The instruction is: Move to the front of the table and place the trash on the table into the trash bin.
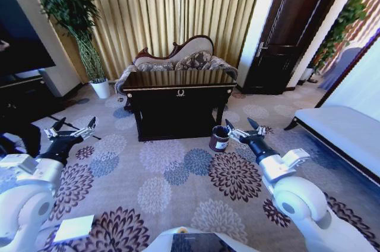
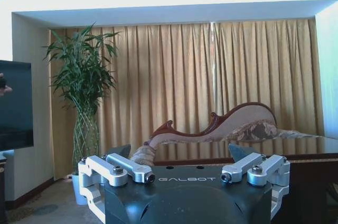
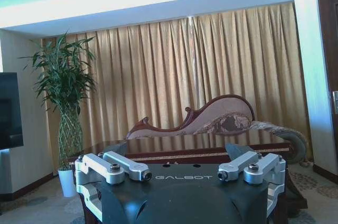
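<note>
On patterned carpet, the trash bin (image 1: 219, 138) sits just beside the spread, empty right claw (image 1: 241, 127).

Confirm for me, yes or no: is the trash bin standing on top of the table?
No, in the head view the trash bin stands on the carpet beside the table's right front leg, well below its top.

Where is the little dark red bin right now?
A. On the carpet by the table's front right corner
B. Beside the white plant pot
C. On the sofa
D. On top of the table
A: in the head view the trash bin stands on the flowered carpet, just off the front right corner of the table, near the right end effector.
</note>
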